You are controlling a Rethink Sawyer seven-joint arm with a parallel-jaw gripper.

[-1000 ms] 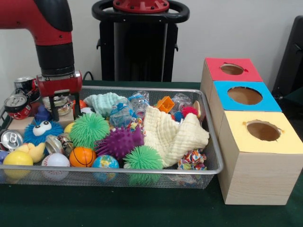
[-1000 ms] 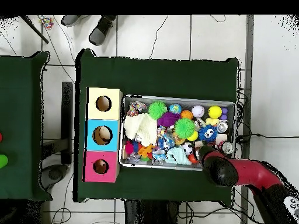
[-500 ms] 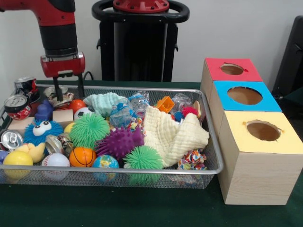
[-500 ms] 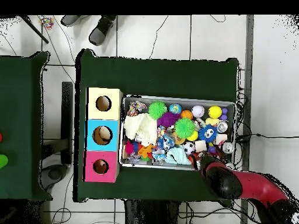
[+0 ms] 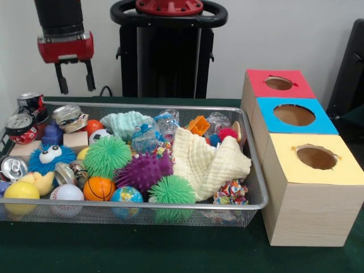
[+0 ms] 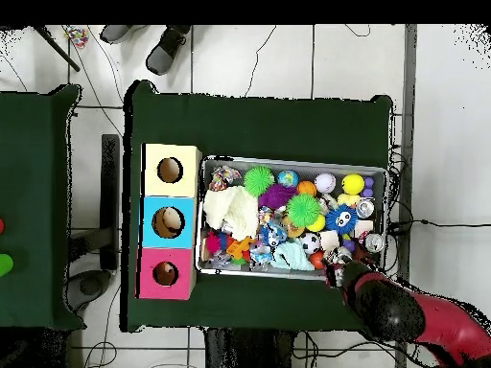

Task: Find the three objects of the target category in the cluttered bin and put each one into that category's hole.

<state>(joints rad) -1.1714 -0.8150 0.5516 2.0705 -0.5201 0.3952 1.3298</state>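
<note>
The claw (image 5: 74, 77) is seen at the upper left of the front view, raised clear above the wire bin (image 5: 250, 170), its two fingers spread apart and nothing held between them. Directly below it, a crushed silver can (image 5: 69, 115) lies at the bin's far left corner. Further cans (image 5: 20, 126) are noted at the left edge. The three holed boxes (image 5: 307, 165) stand right of the bin on the green counter (image 5: 170, 253).
</note>
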